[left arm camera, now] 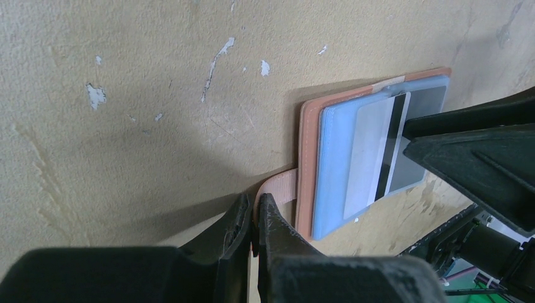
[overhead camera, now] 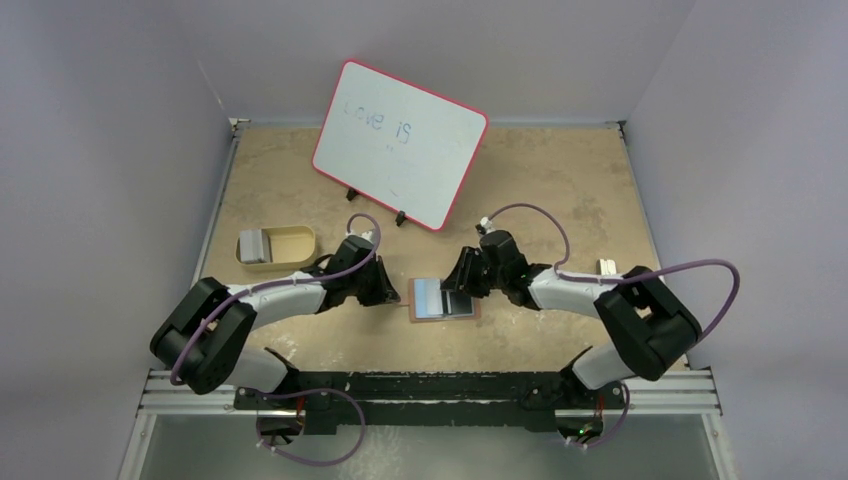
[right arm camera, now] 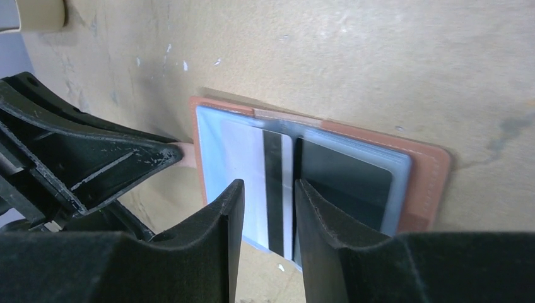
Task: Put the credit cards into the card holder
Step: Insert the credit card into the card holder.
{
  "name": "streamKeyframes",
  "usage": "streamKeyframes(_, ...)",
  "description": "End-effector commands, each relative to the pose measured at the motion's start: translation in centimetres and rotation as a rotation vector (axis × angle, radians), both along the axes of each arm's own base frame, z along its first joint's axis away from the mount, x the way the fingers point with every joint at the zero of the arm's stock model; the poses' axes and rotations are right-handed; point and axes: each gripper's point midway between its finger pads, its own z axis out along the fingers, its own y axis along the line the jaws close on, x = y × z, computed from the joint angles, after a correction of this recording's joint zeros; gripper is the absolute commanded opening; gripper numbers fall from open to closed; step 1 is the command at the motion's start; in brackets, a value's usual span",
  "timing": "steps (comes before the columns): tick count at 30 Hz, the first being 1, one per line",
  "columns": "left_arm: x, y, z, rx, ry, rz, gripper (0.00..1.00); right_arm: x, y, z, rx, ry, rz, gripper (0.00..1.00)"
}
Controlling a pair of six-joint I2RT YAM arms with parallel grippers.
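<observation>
L gripper (left arm camera: 253, 214) is clamped shut on the tab strap (left arm camera: 277, 186) of the card holder (left arm camera: 306, 158). The strap is pinched btwn its fingertips at bottom centre of the L wrist view. R gripper (right arm camera: 265, 205) has its jaws apart, tips over the holder's open inside. The gap btwn them shows a credit card (right arm camera: 245, 154) w/ a black mag stripe, lying on the pale blue lining. Can't tell if either fingertip touches the card.

Card holder lies open & flat on the table (overhead camera: 560, 190), centre of the top view, btwn the two grippers, blue sleeves up. A dark panel (right arm camera: 344, 177) in the sleeve right of the stripe is prob. a 2nd card, but the view's too poor to be sure.

Further out, mid-left of the top view: tan tray (overhead camera: 295, 240) w/ a grey stack of cards (overhead camera: 253, 245) at its left end. Red-rimmed whiteboard (overhead camera: 400, 155) stands propped at upper centre, well apart from the holder.
</observation>
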Motion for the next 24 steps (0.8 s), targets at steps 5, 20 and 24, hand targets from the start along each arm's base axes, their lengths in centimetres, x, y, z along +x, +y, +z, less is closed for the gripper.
streamKeyframes(5, 0.7, -0.7, 1.1, -0.034, -0.044, -0.004, 0.0, -0.2, 3.4, 0.4, 0.01, -0.019, 0.067, 0.38)
streamKeyframes(20, 1.1, -0.9, 1.6, -0.042, -0.063, 0.001, 0.0, -0.7, 4.2, 1.3, 0.063, -0.006, 0.056, 0.21)
streamKeyframes(24, 1.2, -1.0, 1.6, -0.045, -0.061, 0.005, 0.0, -1.0, 4.3, 1.3, 0.094, 0.006, 0.049, 0.19)
